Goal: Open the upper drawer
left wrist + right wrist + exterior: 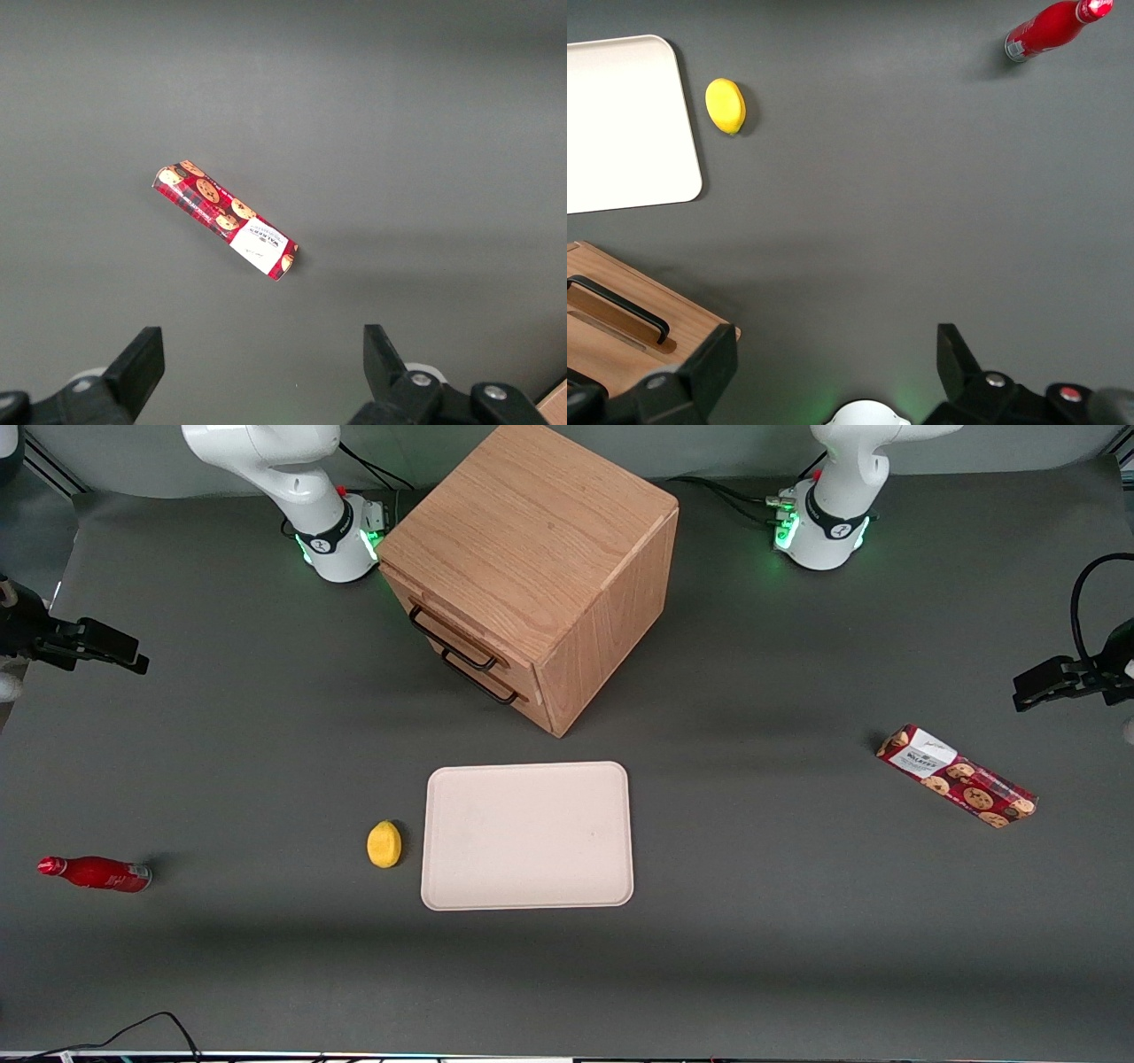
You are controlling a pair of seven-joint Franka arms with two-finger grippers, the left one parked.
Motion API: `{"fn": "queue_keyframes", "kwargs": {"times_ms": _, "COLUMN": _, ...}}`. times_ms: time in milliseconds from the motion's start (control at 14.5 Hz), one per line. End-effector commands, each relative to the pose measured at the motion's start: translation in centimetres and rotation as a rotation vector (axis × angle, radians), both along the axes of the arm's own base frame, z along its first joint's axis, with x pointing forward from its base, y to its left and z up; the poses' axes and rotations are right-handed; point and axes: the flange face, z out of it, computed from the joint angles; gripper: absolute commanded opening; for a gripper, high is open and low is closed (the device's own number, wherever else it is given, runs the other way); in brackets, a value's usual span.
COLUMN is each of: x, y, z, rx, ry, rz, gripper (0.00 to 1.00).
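Claw (pixel 833 367) of the working arm hangs high over bare desk near its own arm's base, fingers spread wide, holding nothing. Well apart from the cabinet's handles.

Oak cube cabinet (pixel 540 540) stands at the desk's edge farthest from the front camera, between the two arm bases, turned at an angle. Upper drawer (pixel 456 631) shut flush; its black bar handle (pixel 450 640) sits just above the lower drawer's handle (pixel 478 677). Open desk (pixel 266 717) lies in front of the drawer faces, toward the working arm's end.

Cream tray (pixel 528 835) lies flat nearer the front camera than the cabinet, apart from it. Yellow lemon (pixel 384 843) just beside the tray's short edge, not touching. Red bottle (pixel 96 873) on its side near the working arm's end of the desk; label unreadable.

Cookie packet (pixel 957 776), red tartan with cookie pictures, lies toward the parked arm's end; its white panel appears to read "Walkers".
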Motion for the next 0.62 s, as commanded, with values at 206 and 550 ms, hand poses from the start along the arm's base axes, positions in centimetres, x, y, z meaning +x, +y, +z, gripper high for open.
{"fn": "queue_keyframes", "kwargs": {"times_ms": 206, "x": 0.40, "y": -0.47, "z": 0.89, "rx": -0.022, "ry": -0.009, "rz": 0.003, "gripper": 1.00}}
{"fn": "queue_keyframes", "kwargs": {"times_ms": 550, "x": 0.37, "y": -0.55, "z": 0.73, "rx": -0.021, "ry": -0.004, "rz": 0.012, "gripper": 1.00}}
